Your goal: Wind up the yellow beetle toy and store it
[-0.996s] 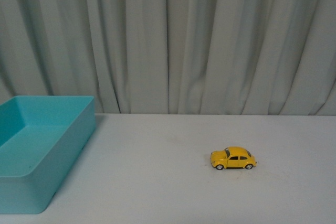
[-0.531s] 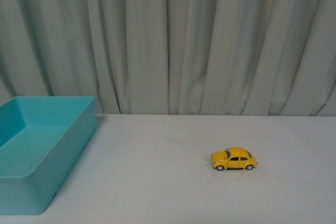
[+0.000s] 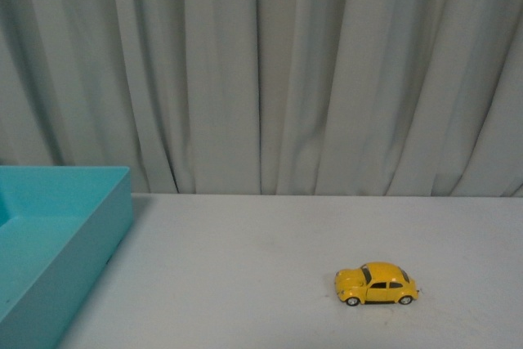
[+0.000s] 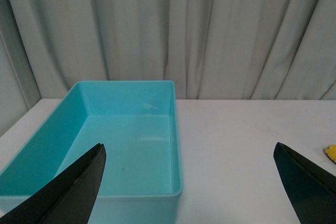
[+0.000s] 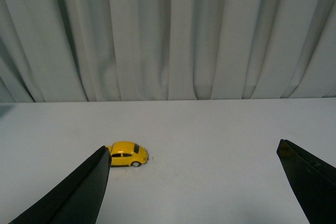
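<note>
Well right of the bin point(image 3: 98, 259), on the white table point(image 3: 245, 267), the beetle point(image 3: 376, 284) sits on its wheels, side-on to my front camera and untouched. Neither arm shows in that view. From the wrist cameras I see the left gripper point(image 4: 189, 150) spread wide and holding nothing, facing the bin. The right gripper point(image 5: 192, 147) is likewise spread wide with nothing between its fingers, facing the beetle from well apart.

I judge the task to be at its opening step, with no grasp made yet. The next move, as I read it, calls for the right gripper to come down over the beetle's rounded body and close across its sides. It would then wind the beetle up on the table before carrying it to the bin.

The bin's left part is cut off in the front view, and only a yellow sliver of the beetle reaches the left wrist camera. No key or winding mechanism can be made out.
</note>
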{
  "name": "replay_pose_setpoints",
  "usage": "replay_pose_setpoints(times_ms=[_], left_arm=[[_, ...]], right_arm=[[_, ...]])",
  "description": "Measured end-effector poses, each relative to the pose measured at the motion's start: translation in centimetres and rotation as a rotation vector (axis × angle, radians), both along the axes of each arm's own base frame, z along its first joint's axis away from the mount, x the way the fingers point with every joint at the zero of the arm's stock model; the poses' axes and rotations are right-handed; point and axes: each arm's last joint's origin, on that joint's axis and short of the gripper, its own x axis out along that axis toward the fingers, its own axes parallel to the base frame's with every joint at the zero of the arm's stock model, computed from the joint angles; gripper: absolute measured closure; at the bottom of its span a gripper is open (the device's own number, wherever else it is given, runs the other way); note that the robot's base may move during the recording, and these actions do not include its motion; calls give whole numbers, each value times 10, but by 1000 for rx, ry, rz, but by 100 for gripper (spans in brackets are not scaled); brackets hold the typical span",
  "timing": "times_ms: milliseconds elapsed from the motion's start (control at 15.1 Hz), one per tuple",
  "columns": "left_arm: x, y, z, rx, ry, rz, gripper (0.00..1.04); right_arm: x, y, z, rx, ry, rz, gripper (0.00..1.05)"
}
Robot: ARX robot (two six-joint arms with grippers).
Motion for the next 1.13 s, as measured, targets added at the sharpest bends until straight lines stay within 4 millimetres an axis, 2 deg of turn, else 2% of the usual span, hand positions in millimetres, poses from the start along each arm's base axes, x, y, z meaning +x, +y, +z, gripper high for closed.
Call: replay_pose_setpoints(times_ms=[996, 1128], left_arm=[[0, 0, 0, 0, 1, 0, 7], [0, 0, 0, 0, 1, 0, 7]], right_arm=[[0, 0, 0, 2, 4, -1, 7], [2, -2, -3, 73, 56, -85, 7]])
